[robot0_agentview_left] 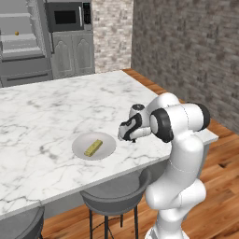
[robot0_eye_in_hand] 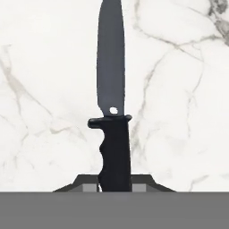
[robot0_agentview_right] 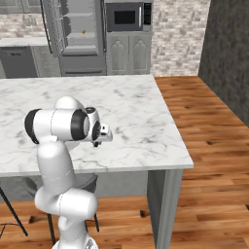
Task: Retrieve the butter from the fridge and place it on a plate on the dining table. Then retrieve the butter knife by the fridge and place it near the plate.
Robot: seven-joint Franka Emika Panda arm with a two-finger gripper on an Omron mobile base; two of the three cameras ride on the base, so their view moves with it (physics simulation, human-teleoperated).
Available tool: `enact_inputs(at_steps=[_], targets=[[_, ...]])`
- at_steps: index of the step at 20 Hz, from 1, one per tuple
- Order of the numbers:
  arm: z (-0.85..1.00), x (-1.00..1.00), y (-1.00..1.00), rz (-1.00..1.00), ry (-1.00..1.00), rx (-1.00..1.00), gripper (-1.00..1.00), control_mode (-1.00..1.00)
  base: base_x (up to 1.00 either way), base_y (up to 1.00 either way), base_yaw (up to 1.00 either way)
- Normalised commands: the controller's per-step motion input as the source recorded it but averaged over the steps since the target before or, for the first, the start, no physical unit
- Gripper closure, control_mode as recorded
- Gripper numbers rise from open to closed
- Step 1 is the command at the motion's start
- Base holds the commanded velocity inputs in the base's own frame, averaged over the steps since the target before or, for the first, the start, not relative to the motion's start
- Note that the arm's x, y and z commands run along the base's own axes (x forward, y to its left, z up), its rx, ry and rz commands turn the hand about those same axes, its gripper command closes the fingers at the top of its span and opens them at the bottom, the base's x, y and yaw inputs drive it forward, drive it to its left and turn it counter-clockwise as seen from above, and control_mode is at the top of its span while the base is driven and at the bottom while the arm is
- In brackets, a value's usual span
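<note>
Here the claw [robot0_eye_in_hand: 114,187] clenches the butter knife [robot0_eye_in_hand: 112,112] by its handle, blade pointing straight ahead.

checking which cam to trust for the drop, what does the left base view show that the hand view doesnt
Left base view alone: the plate with the butter on it, the arm beside the plate, two stools at the table's near edge, the fridge standing open at the back.

Hand view alone: the knife, its handle between the fingers of the shut gripper, blade pointing away over bare marble.

Both: the table top under the gripper.
</note>
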Motion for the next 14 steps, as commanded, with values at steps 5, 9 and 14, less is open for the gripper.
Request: enact_inputs(at_steps=[5, 9, 14], targets=[[-0.14, 0.06, 0.0, 0.0, 0.02, 0.01, 1.0, -1.0, 0.0, 0.0, 0.0], [-0.2, 0.0, 0.0, 0.0, 0.02, 0.02, 1.0, -1.0, 0.0, 0.0, 0.0], [-0.26, 0.11, 0.01, 0.0, 0.0, 0.03, -1.0, -1.0, 0.0, 0.0, 0.0]])
